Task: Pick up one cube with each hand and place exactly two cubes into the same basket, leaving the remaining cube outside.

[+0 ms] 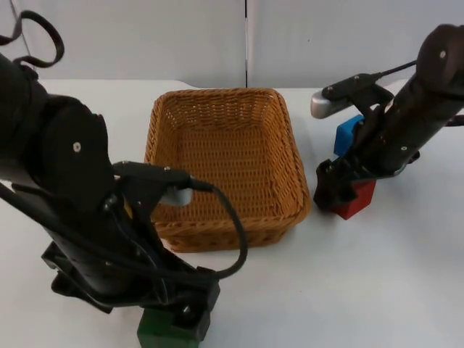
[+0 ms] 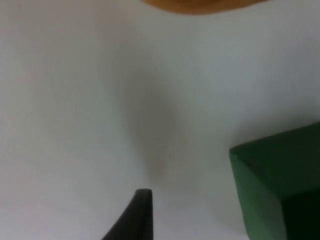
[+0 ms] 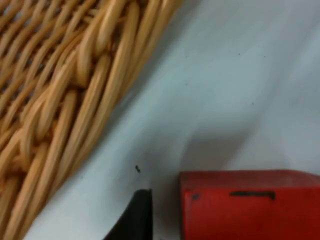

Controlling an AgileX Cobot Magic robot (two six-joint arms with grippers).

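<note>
Green cube (image 1: 161, 328), red cube (image 1: 357, 201), blue cube (image 1: 346, 135) flank basket (image 1: 222, 127) (wicker).

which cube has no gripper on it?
The blue cube, behind the right arm. The left gripper is at the green cube, the right gripper at the red cube.

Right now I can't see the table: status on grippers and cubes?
Left gripper down at green cube. Right gripper at red cube. Blue cube behind it. Basket empty.

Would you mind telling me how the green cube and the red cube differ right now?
The green cube sits at the table's near edge, in front of the basket; the red cube sits to the basket's right. The left claw is at green, the right claw at red. Both lie outside the basket.
</note>
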